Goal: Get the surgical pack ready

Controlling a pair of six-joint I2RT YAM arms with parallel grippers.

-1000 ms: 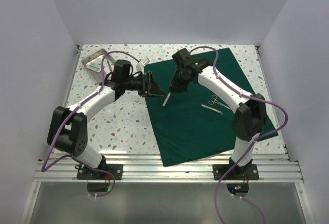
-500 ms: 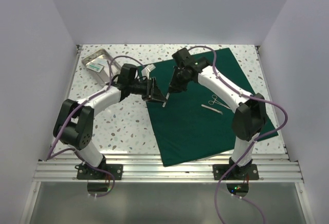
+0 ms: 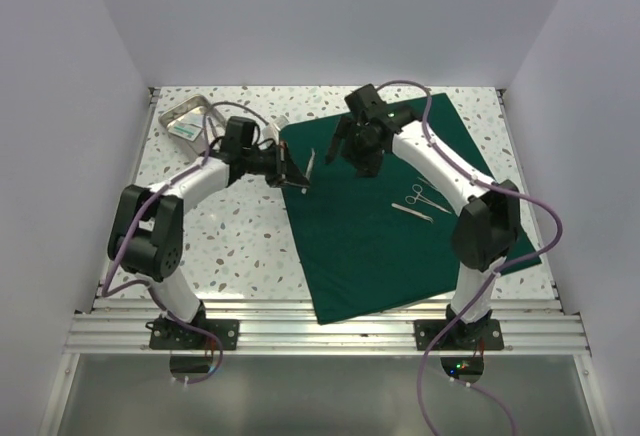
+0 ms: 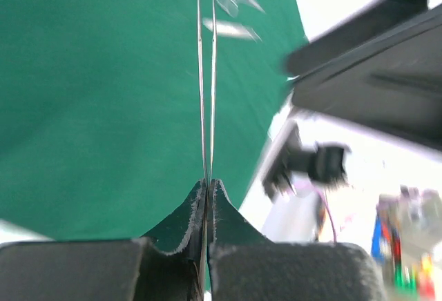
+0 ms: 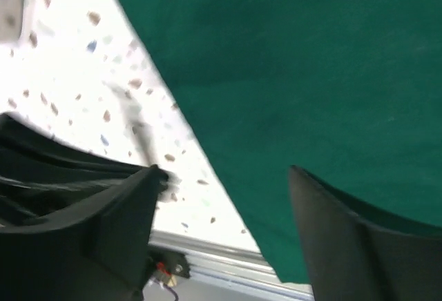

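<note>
The dark green surgical pack drape [image 3: 400, 226] lies flat on the right half of the table and fills the left wrist view [image 4: 103, 108]. My left gripper [image 3: 300, 173] hovers at the drape's left edge, shut on thin metal tweezers [image 3: 311, 162]. From the closed left gripper [image 4: 208, 185] the two prongs of the tweezers [image 4: 206, 73] point straight ahead over the drape. My right gripper [image 3: 345, 148] hangs just to the right, apart from the tweezers. In its wrist view the right gripper [image 5: 224, 171] stands open and empty above the drape [image 5: 311, 59].
Scissor-like forceps [image 3: 415, 195] and a slim metal instrument [image 3: 411, 212] lie on the drape's right part. A steel tray [image 3: 186, 116] sits at the back left corner. A small white item [image 3: 281, 121] is mounted on the left gripper. Speckled table [image 5: 83, 73] shows beside the drape.
The tweezers passed from the right gripper to the left. The left gripper shut on them and drew back left; the right gripper opened and pulled away toward the back.
</note>
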